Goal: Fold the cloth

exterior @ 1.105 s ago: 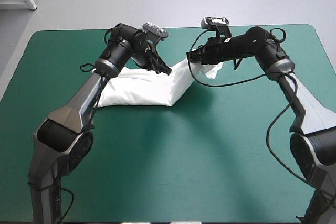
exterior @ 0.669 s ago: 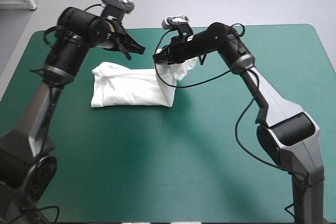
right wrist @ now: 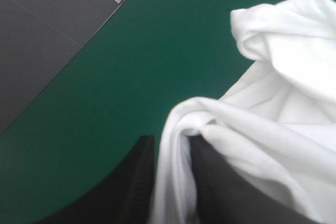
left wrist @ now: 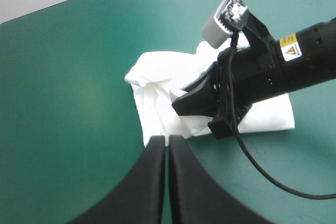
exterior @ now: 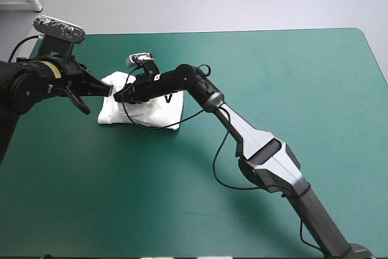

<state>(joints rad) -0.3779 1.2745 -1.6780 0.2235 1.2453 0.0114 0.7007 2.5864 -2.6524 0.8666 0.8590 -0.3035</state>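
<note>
With my right gripper (right wrist: 172,148) opening to let go of a fold of the T-shirt (exterior: 154,112), bundled at ten o'clock on the teal-green cover (exterior: 273,77), I am aiming to lay it square while releasing, steering clear of the closed, empty left gripper (left wrist: 167,142) at its nine o'clock.

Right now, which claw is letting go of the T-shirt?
The right gripper: the T-shirt is between its opening fingers. The left gripper is shut on nothing.

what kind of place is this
Probably a robotics lab test bench: a table with a teal-green cover, a single white T-shirt as the work piece, and a robot's two hands at it, the right hand opening to release the T-shirt, the left hand shut just off its edge.
</note>
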